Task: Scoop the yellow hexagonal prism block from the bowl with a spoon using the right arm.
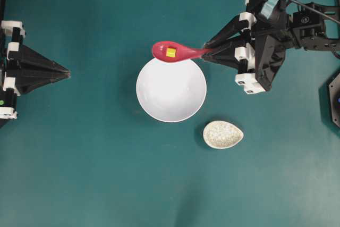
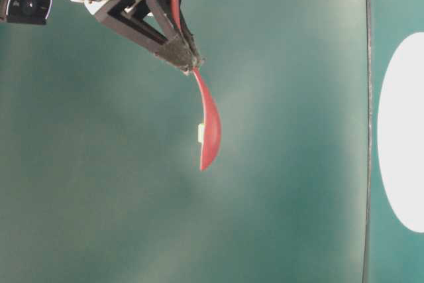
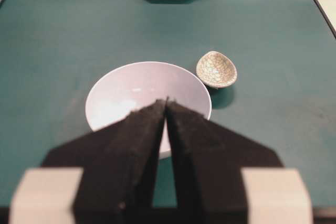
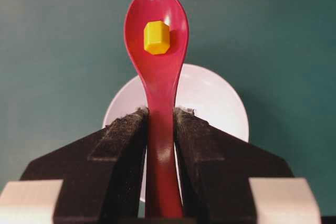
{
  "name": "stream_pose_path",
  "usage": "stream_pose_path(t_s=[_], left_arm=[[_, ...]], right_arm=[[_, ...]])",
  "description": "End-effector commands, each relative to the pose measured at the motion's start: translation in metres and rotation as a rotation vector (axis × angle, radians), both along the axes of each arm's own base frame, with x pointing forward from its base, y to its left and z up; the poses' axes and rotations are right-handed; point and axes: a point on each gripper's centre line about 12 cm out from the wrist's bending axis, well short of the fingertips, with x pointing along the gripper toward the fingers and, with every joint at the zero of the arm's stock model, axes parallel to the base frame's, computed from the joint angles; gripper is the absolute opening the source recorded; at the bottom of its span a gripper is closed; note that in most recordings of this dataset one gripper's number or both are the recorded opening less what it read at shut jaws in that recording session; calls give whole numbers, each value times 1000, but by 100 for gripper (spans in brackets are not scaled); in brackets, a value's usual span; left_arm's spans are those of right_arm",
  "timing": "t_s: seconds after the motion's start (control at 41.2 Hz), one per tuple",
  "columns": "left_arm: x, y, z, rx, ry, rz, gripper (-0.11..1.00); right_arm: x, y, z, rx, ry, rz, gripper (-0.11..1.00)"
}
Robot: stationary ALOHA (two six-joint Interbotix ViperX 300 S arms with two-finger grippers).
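Observation:
My right gripper (image 1: pixel 207 52) is shut on the handle of the magenta-pink spoon (image 1: pixel 172 52), which it holds level above the far rim of the white bowl (image 1: pixel 171 90). The tiny yellow hexagonal prism block (image 1: pixel 171 52) lies in the spoon's scoop. In the right wrist view the spoon (image 4: pixel 159 72) runs out from between the jaws of the gripper (image 4: pixel 160 113) with the block (image 4: pixel 156 37) in its scoop and the bowl (image 4: pixel 220 103) below. My left gripper (image 1: pixel 68 72) rests at the left, shut and empty, its tips (image 3: pixel 167 100) pointing at the bowl (image 3: pixel 121 90), which looks empty.
A small speckled grey-white spoon rest (image 1: pixel 222 134) lies on the teal table just right of the bowl's near side, seen too in the left wrist view as a crackled dish (image 3: pixel 216 69). The right arm's black body (image 1: pixel 271 30) fills the upper right.

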Motion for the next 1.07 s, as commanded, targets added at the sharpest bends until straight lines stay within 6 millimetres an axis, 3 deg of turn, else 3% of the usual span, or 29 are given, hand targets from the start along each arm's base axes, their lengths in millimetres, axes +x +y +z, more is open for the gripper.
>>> stream_pose_path(t_s=[0.0, 0.291, 1.044], left_arm=[[3, 0, 7, 3, -17, -1, 10], [3, 0, 6, 3, -14, 1, 10], [3, 0, 6, 5, -12, -1, 10]], right_arm=[[1, 2, 7, -2, -26, 6, 23], [8, 8, -4, 2, 6, 24, 23], [9, 8, -2, -2, -9, 25, 23]])
